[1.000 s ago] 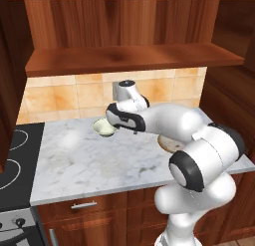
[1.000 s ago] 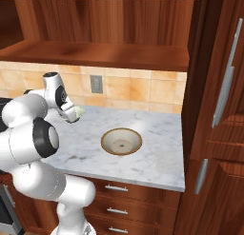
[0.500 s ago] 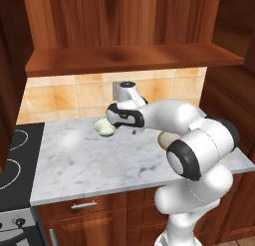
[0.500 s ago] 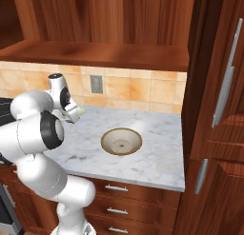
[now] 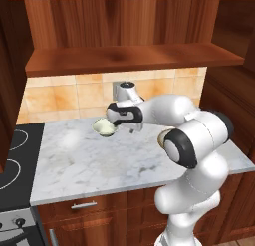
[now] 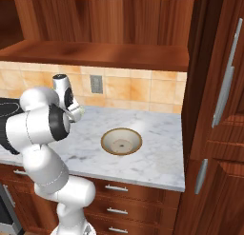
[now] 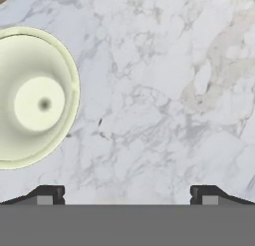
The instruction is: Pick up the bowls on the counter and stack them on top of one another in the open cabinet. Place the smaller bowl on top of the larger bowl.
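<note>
Bare counter (image 7: 164, 90) under gripper (image 7: 127, 194); smaller bowl (image 7: 35, 98) apparently just beside.

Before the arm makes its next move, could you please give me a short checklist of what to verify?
1. Fingers spread apart: ok.
2. Gripper holds nothing: ok.
3. Smaller bowl upright on the counter: ok.
4. Smaller bowl centred between the fingers: not ok, it lies off to one side in the hand view.
5. Larger bowl already on the cabinet shelf: not ok, it sits on the counter.

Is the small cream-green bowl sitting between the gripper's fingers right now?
No. In the hand view the smaller bowl lies off to one side on the counter, and only bare marble lies between the two fingers.
</note>
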